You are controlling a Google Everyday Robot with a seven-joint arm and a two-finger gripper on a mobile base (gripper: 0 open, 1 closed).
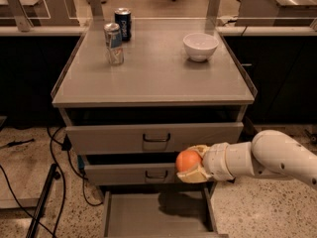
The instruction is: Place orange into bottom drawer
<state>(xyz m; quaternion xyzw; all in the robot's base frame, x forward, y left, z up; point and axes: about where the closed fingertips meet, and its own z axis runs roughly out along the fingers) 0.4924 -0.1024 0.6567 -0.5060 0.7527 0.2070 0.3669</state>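
The orange [187,160] is round and bright, held in my gripper [190,164], whose cream fingers [194,176] close around it from the right. It hangs in front of the middle drawer's face, above the right part of the bottom drawer [154,216]. That drawer is pulled out, a wide shallow grey tray with a bare floor, and a dark patch lies on it. My white arm reaches in from the right edge.
The grey cabinet top [153,68] carries a white bowl [200,46], a silver can [114,36] and a dark blue can [123,25]. Two upper drawers [154,138] with dark loop handles are shut. Cables [59,182] lie on the floor at left.
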